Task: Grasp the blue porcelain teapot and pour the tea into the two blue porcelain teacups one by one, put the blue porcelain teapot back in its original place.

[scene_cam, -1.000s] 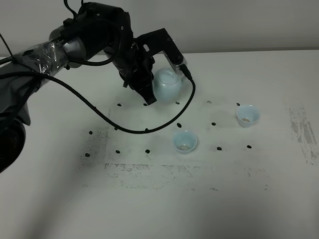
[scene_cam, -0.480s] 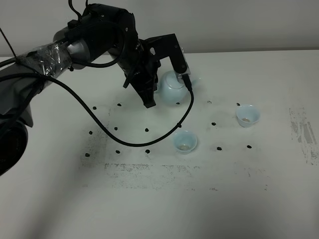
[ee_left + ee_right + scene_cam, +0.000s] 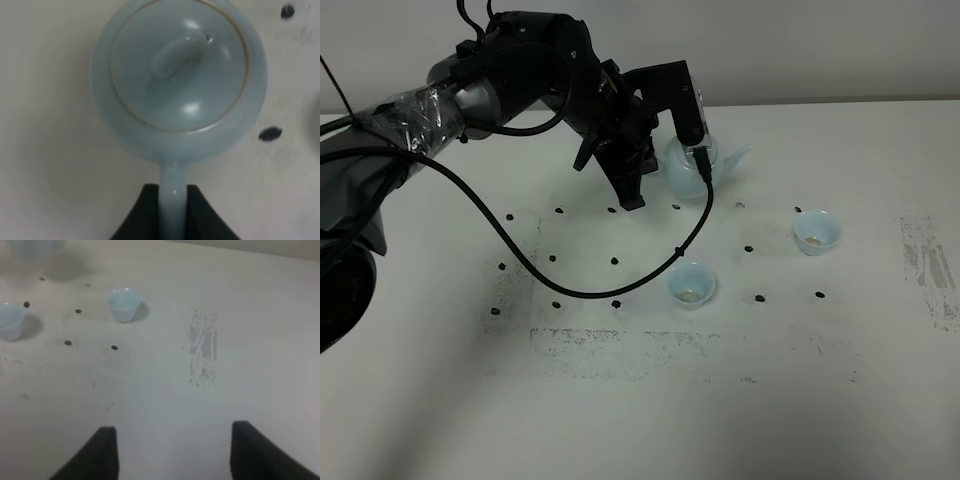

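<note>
High view, blue porcelain teapot point(image 3: 692, 165): held upright above the far middle of the desk point(image 3: 620, 400), lid on, spout pointing toward the right side.
High view, left claw point(image 3: 658, 168): closed on the teapot handle from the left.
High view, near teacup point(image 3: 691, 285): standing upright in front of the teapot, well apart, something brownish showing inside.
High view, far teacup point(image 3: 817, 232): standing upright to the right of the teapot, also showing a brownish bit.
High view, cable point(image 3: 570, 280): looping from the left arm down over the desk.
Left wrist view, teapot point(image 3: 177, 75): showing from above, knobbed lid seated.
Left wrist view, left claw point(image 3: 173, 210): black fingers point(image 3: 145, 215) pinching the handle on both sides.
Right wrist view, right claw point(image 3: 172, 455): fingers point(image 3: 102, 452) standing apart, holding nothing, hovering over bare desk point(image 3: 165, 405).
Right wrist view, teacups: one point(image 3: 122, 304) and the other point(image 3: 9, 321) standing far off, among black dots point(image 3: 114, 347).
</note>
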`<state>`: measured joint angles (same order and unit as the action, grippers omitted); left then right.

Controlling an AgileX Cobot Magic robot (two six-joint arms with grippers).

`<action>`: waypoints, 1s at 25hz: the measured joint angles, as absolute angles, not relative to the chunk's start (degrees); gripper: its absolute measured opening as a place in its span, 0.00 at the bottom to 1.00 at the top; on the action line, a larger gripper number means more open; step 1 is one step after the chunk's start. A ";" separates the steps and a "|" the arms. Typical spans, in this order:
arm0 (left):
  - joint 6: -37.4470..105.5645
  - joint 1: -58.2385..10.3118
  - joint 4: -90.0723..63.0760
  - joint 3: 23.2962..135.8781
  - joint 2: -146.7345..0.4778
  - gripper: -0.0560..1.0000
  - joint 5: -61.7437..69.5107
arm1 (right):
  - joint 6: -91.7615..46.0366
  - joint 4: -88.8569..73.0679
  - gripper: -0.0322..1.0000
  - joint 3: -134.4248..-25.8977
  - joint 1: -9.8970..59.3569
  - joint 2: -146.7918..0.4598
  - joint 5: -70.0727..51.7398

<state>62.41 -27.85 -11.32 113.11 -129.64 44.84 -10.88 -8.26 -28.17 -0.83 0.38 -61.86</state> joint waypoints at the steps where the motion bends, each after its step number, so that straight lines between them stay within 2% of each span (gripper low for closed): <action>1: 62.90 -27.90 -12.03 113.11 -129.64 0.11 44.25 | -10.88 -8.26 0.49 -28.17 -0.83 0.38 -61.86; 13: 66.53 -31.01 -12.77 114.64 -131.24 0.11 39.34 | -10.88 -8.26 0.49 -28.17 -0.83 0.38 -61.86; 25: 67.05 -33.54 -10.26 125.07 -139.57 0.11 40.55 | -10.88 -8.31 0.49 -28.17 -0.83 0.40 -61.86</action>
<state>67.05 -33.54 -10.26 125.07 -139.57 40.55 -10.88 -8.31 -28.17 -0.83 0.40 -61.86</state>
